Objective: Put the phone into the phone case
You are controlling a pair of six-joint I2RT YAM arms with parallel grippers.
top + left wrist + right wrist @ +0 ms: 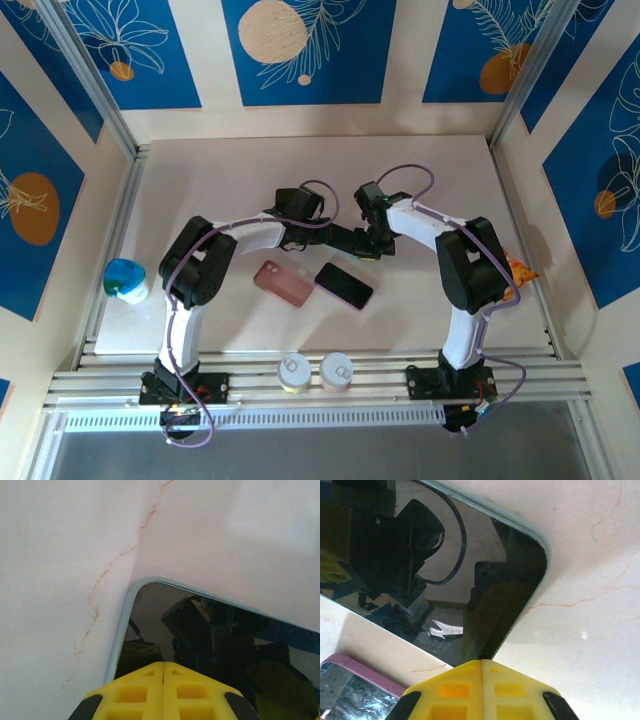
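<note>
The black phone (344,286) lies flat, screen up, in the middle of the table. The pink phone case (283,283) lies just to its left, a little apart from it. My left gripper (324,234) and right gripper (373,250) hang close together at a second black phone just beyond the first, both shut and holding nothing. In the left wrist view the shut yellow fingers (163,663) sit over a corner of the second phone (210,635). The right wrist view has its shut fingers (482,661) at another corner of the second phone (420,570), with the first phone at lower left.
Two small round tins (295,372) (336,371) stand on the rails at the near edge. A blue and white object (127,278) sits at the table's left edge, and an orange item (520,268) at the right edge. Walls enclose the table.
</note>
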